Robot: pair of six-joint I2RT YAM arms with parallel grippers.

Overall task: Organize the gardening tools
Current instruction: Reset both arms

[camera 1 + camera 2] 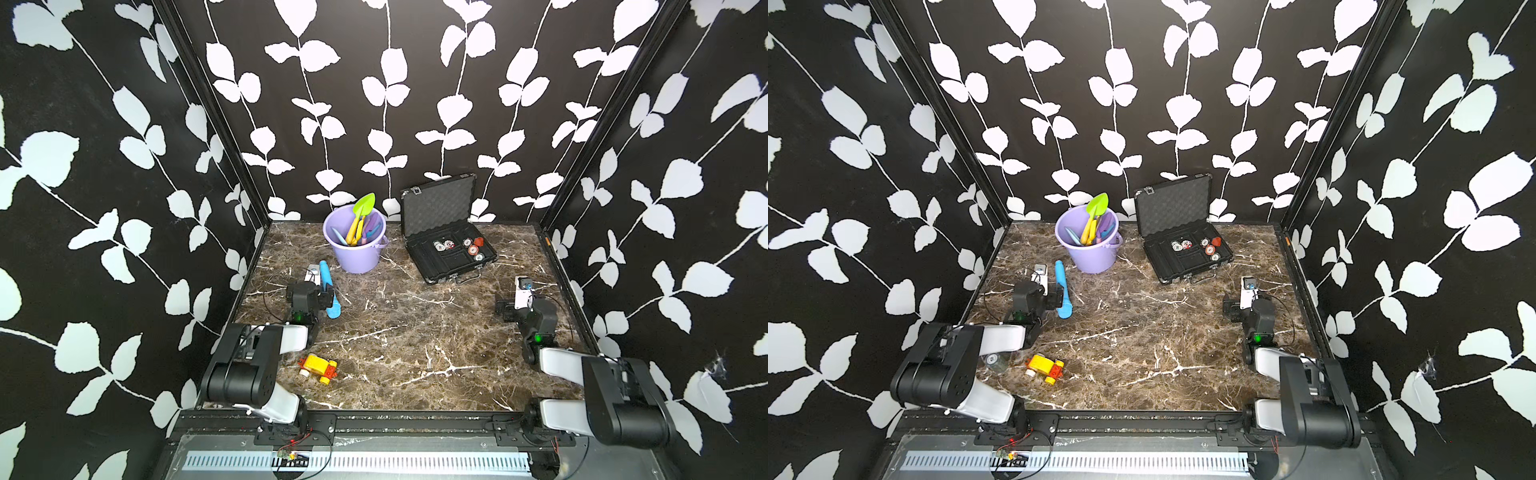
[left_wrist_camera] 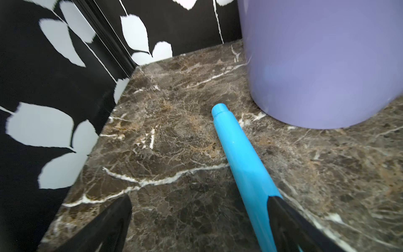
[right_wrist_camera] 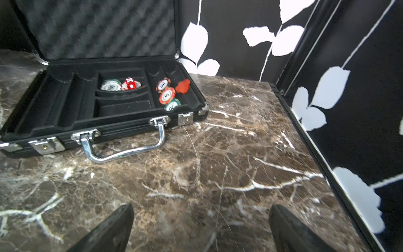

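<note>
Gardening tools upright in purple bucket (green spade tallest) at desk rear; count unclear, handles overlapping.

Enclosure viewed from above. Desk: dark brown marble-patterned top with white veins, evenly lit; back wall, behind the desk: black, printed with white leaves on thin white vines; side walls, flanking the desk: the same print; corner posts: black, rising from the desk's two far corners; rail: black, along the desk's near edge; slotted strip: pale, just beyond that rail on the side away from the desk.
</note>
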